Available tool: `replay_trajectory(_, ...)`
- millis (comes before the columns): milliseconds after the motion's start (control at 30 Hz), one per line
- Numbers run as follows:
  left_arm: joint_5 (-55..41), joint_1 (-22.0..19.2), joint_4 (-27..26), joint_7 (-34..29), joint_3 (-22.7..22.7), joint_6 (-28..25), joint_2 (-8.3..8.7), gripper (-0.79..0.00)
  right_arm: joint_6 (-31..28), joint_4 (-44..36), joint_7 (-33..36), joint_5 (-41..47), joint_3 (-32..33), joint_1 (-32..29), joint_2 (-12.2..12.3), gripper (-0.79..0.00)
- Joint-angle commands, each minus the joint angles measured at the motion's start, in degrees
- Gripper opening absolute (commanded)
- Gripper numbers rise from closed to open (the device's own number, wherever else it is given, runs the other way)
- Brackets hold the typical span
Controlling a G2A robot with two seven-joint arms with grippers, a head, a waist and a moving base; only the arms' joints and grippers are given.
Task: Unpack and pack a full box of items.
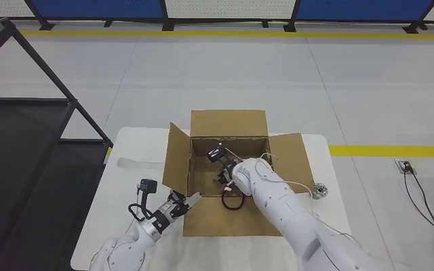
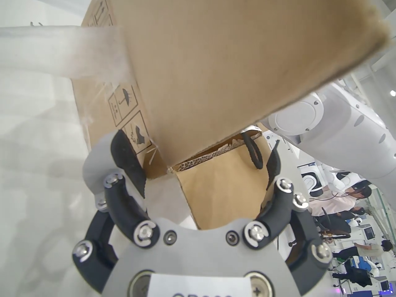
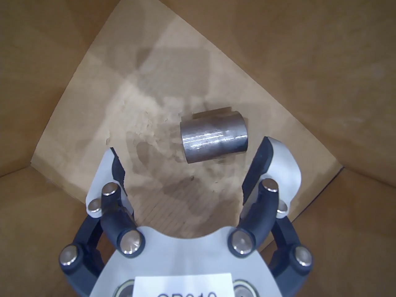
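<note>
Inside the box (image 3: 278, 32), 1 metal cylinder (image 3: 214, 135) lies on its side on the floor, just ahead of my R gripper (image 3: 190, 148), fingers apart. I'd straddle its curved sides, then squeeze. L gripper (image 2: 198, 145), also apart, sits outside a box corner

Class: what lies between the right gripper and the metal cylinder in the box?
Nothing; the right wrist view shows the open right gripper above the metal cylinder, just bare box floor beneath.

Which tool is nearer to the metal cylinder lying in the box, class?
Right. The right tool hangs open inside the box, just above the metal cylinder. The left tool is open outside the box, at a corner on the robot's side.
</note>
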Motion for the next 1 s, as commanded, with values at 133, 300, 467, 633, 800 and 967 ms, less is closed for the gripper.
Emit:
replay_trajectory(133, 0.2, 0.1, -0.2, -0.1, -0.1, 0.2, 0.17, 0.000, -0.9, 1.8, 0.2, -0.4, 0.2, 0.4, -0.8, -0.526)
replay_trajectory(300, 0.4, 0.2, -0.3, 0.0, -0.1, 0.3, 0.30, 0.000, -4.0, 2.9, 0.6, -1.3, 0.2, 0.9, -1.0, -0.514)
replay_trajectory(467, 0.8, 0.1, -0.3, 0.0, 0.1, 0.4, 0.41, 0.000, -9.0, 3.3, 1.4, -2.7, -0.1, 1.4, -0.9, -0.505)
replay_trajectory(633, 1.5, 0.0, -0.4, 0.1, 0.3, 0.7, 0.51, 0.000, -12.8, 3.3, 1.5, -4.0, -0.2, 1.9, -0.7, -0.511)
replay_trajectory(800, 1.9, -0.1, -0.5, 0.1, 0.4, 0.9, 0.61, 0.000, -14.2, 3.0, 3.1, -5.3, -0.4, 2.6, -0.7, -0.453)
replay_trajectory(967, 2.2, -0.3, -0.4, 0.1, 0.7, 1.2, 0.68, 0.000, -12.4, 1.7, 4.4, -6.1, -0.3, 3.0, -1.0, -0.308)
